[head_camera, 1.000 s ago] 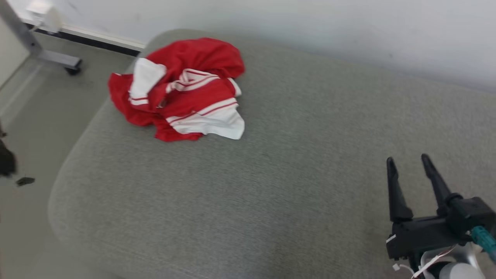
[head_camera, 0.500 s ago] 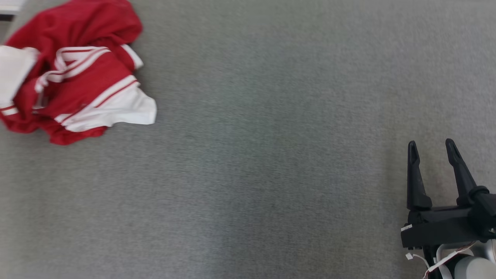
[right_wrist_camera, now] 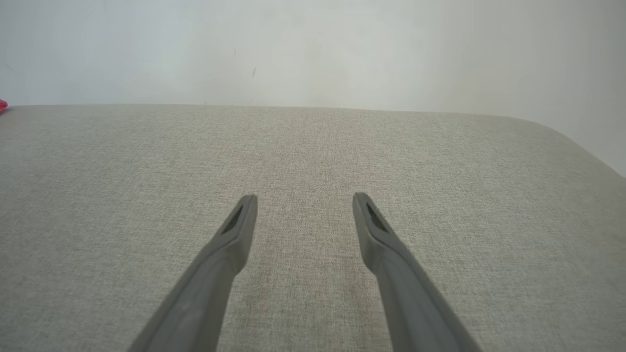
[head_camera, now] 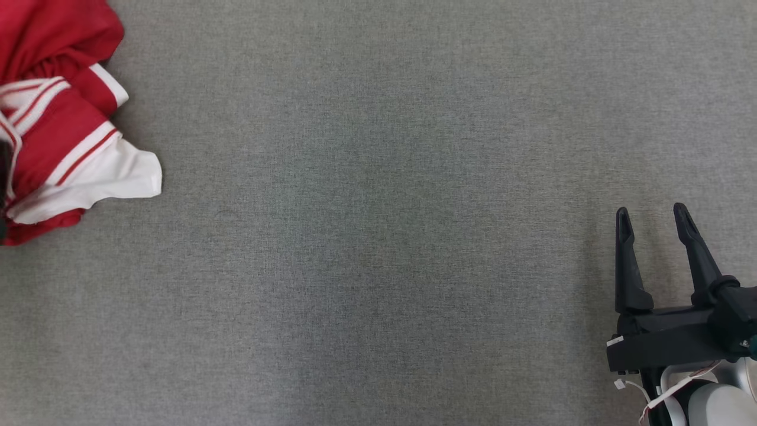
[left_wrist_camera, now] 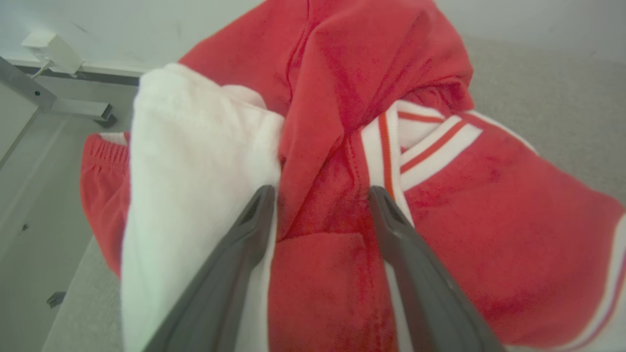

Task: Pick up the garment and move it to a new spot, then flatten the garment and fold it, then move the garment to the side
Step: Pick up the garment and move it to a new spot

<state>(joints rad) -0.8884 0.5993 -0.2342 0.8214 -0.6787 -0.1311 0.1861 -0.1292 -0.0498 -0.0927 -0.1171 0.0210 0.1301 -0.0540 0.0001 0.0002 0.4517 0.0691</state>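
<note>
Two grippers are standing open: the left gripper (left_wrist_camera: 321,191) is pointing into the red-and-white garment (left_wrist_camera: 342,98), a red fold lying between its spread jaws; the right gripper (head_camera: 650,211) is sitting lower right in the head view, far from the garment at upper left.

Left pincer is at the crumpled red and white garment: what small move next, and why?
Probably ease the left pincer slightly deeper into the garment and close it. It stands open astride a red fold, gripping nothing; the right pincer is open over bare cushion, well away.
</note>
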